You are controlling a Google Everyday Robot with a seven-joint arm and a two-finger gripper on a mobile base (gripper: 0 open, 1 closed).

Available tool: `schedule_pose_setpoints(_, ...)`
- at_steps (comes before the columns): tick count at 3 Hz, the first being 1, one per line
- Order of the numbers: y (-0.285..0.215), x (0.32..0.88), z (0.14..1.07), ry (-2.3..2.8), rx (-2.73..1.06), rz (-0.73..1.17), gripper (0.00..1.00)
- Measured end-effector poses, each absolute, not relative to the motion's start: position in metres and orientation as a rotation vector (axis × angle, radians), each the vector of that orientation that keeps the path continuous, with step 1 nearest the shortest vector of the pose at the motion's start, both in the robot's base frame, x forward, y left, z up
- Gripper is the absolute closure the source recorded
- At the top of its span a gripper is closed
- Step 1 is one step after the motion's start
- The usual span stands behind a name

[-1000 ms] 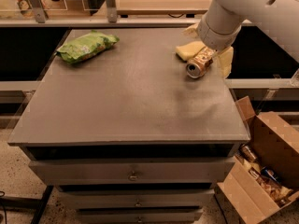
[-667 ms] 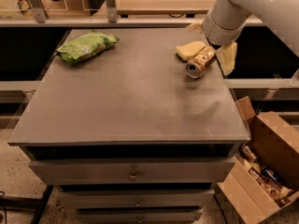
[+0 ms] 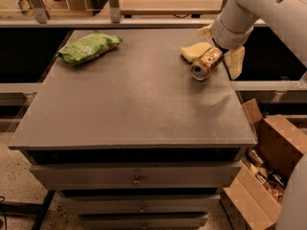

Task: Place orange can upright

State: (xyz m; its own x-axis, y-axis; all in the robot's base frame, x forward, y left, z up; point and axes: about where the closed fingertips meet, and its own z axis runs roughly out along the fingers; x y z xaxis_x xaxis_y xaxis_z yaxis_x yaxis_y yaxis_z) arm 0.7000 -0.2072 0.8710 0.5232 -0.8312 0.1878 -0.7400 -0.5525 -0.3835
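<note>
1. Orange can (image 3: 207,63) lies on its side on the bench (image 3: 134,104), close to the right edge and toward the far right corner.
2. Its silver top faces the near left. Its body runs back toward the far right corner, so it is not upright.
3. White markings show on its orange-gold side.
4. The end effector (image 3: 219,49) hangs over the far end of the can, at the tip of a white arm that reaches in from above the far right corner.
5. Its pale fingers (image 3: 235,61) stand wide apart. One is at the right edge, just beside the can. The other is farther back, above the sponge.
6. The far end of the can sits between them, and the gap looks wider than the can. No clamping hold shows, and I cannot tell whether either finger touches the can.
7. A yellow sponge (image 3: 194,51) lies just behind and to the left of the can, toward the far edge, touching or nearly touching it.
8. A green bag (image 3: 88,47) lies near the far left corner, well apart from the can.
9. Drawers (image 3: 137,180) are set below the near edge of the bench.
10. An open cardboard box (image 3: 268,176) stands on the floor beyond the near right corner, with small items inside.
</note>
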Motion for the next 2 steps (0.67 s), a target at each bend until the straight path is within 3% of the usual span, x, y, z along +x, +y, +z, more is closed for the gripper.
schedule_pose_setpoints(1,-0.208,0.697,0.855,1.323,-2.505,-0.464,0.0)
schedule_pose_setpoints(2,-0.204,0.696,0.844,1.324,-2.488,-0.441,0.18)
